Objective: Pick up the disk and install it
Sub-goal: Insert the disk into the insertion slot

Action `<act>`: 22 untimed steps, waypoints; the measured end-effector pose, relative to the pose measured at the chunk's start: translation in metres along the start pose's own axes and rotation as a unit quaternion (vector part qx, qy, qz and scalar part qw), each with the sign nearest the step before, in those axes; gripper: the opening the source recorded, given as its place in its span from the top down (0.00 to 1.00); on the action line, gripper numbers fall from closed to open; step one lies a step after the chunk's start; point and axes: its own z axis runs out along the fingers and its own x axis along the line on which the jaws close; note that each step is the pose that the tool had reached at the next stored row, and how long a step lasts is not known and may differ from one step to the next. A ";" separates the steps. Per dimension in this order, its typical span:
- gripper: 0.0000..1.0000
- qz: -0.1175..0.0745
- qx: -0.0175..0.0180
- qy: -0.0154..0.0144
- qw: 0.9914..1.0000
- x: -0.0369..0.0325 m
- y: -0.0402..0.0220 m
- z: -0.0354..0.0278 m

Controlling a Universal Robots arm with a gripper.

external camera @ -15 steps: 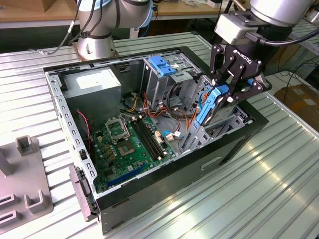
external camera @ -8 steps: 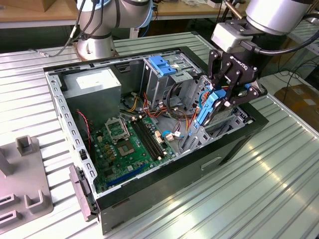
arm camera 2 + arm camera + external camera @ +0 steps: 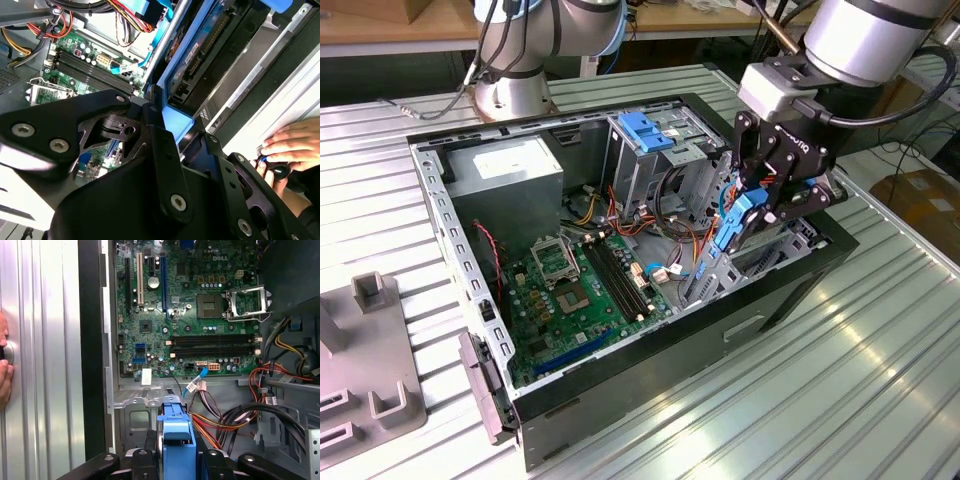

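- Claw (image 3: 752, 212) was clamped on the disk (image 3: 728, 240) in the exterior view, holding it on edge, sticking up out of the drive cage near the case's rim, toward the exterior view's right. I judged the pickup done and the seating not finished.
- In the second wrist view, fingers (image 3: 152, 107) pinched the blue frame end of the disk (image 3: 200, 55). A hand (image 3: 292, 145) rested on the table outside the case.
- In the first wrist view, the disk (image 3: 176, 440) stood edge-on between the jaws, with the motherboard (image 3: 190, 315) beyond it and cables (image 3: 225, 420) beside it.
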 end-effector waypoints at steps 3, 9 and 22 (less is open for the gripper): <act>0.63 0.000 0.000 0.000 1.000 0.0000 0.0000 0.0040; 0.63 0.000 0.000 0.000 1.000 0.0000 -0.0001 0.0069; 0.64 -0.001 0.001 0.000 1.000 0.0000 -0.0001 0.0075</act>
